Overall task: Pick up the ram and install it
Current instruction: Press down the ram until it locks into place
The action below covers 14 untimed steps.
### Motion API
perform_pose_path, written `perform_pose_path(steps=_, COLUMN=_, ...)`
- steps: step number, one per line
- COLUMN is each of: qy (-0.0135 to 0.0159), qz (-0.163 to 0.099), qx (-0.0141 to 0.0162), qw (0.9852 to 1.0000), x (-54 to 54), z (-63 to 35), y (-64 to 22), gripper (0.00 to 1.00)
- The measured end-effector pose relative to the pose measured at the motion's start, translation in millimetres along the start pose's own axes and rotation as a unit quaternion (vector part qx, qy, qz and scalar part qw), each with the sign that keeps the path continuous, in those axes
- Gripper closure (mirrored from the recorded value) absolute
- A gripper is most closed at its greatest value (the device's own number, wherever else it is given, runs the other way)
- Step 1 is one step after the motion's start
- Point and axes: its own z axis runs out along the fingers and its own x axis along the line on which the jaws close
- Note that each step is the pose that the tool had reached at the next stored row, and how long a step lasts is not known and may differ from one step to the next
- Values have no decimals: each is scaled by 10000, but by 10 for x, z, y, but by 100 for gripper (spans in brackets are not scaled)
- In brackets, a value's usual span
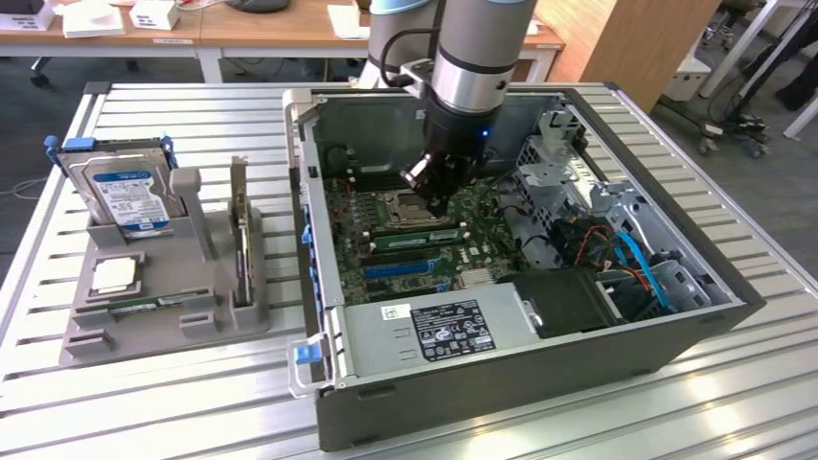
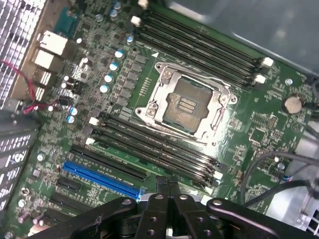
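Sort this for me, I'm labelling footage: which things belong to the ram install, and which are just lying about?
Job in hand:
- gripper, shut, over the motherboard
- ram, green stick at the slots beside the CPU socket
- memory slots

Lying about:
- hard drive and expansion card, in the grey holder
- power supply

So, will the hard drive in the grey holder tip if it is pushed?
Probably not easily: the hard drive stands on edge in a holder slot, which braces it. Its metal body looks stiff and likely heavy for its size.
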Motion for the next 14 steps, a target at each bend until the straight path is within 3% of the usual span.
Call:
perform_pose_path(steps=8, qy=-8, qz=486, qx=13, qw=9988, x=20, z=1, y=8, gripper=90)
perform_pose_path(steps=14, qy=-14, qz=886, qx=23, qw=9961, x=28, z=6, y=11, gripper=90)
